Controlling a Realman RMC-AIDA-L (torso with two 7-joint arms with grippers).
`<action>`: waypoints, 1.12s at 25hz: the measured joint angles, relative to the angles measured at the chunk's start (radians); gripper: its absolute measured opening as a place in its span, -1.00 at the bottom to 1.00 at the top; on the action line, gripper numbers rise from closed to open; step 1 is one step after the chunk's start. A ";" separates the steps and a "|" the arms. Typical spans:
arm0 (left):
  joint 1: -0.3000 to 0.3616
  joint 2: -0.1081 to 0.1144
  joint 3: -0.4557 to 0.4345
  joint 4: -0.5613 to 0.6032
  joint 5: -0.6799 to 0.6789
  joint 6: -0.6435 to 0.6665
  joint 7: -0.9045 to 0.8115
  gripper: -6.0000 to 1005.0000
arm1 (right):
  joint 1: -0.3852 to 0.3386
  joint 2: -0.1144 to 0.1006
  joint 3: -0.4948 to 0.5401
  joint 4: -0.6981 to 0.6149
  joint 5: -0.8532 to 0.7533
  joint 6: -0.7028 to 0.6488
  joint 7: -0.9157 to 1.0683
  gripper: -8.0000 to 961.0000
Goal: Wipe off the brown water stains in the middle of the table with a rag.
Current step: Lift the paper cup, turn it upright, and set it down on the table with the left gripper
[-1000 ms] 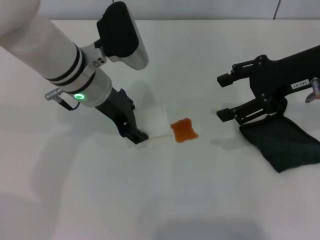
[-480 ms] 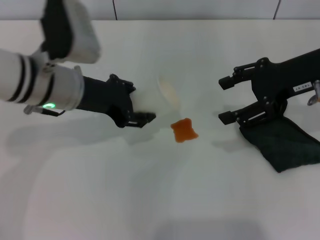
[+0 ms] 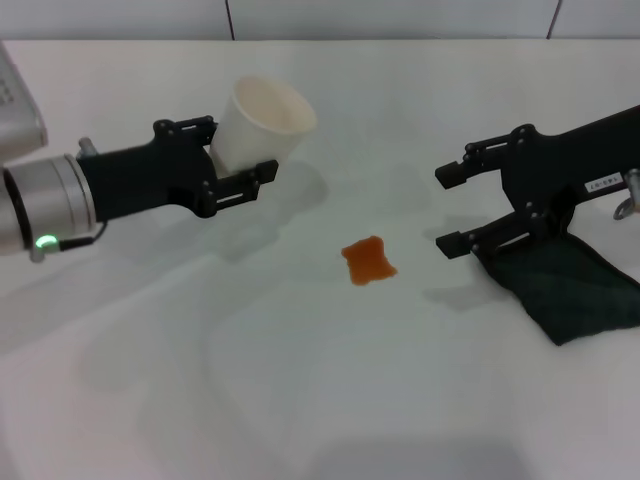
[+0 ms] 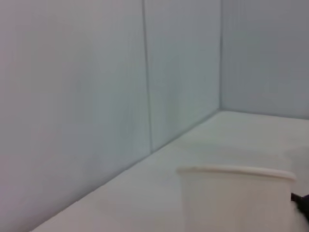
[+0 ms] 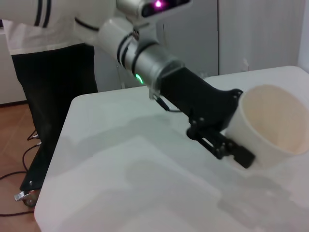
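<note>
Lying under right gripper (image 3: 450,208) fingers, rag (image 3: 570,285), stain (image 3: 368,260) apart

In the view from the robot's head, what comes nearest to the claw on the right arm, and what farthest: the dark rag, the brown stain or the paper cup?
Measured from the right gripper:
1. The rag, nearest, lying right beside and partly under the gripper at the table's right side.
2. The brown water stain, mid-table, toward the robot's left of that gripper.
3. The paper cup, farthest, held up by the left gripper across the table.
</note>
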State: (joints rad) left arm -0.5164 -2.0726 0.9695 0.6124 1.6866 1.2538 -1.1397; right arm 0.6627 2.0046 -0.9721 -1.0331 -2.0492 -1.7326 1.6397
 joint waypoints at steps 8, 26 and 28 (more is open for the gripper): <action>-0.095 -0.010 -0.040 -0.305 -0.133 -0.121 0.237 0.22 | 0.000 0.004 0.000 0.002 0.005 0.009 0.000 0.76; -0.193 -0.020 -0.013 -0.509 -0.195 -0.311 0.325 0.31 | -0.006 0.006 0.000 0.001 0.011 0.007 0.000 0.76; -0.186 -0.022 -0.012 -0.510 -0.198 -0.311 0.326 0.33 | -0.010 0.006 0.000 -0.002 0.011 0.006 0.000 0.76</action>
State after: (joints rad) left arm -0.7025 -2.0944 0.9570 0.1020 1.4883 0.9430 -0.8135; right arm 0.6523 2.0103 -0.9725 -1.0354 -2.0385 -1.7263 1.6398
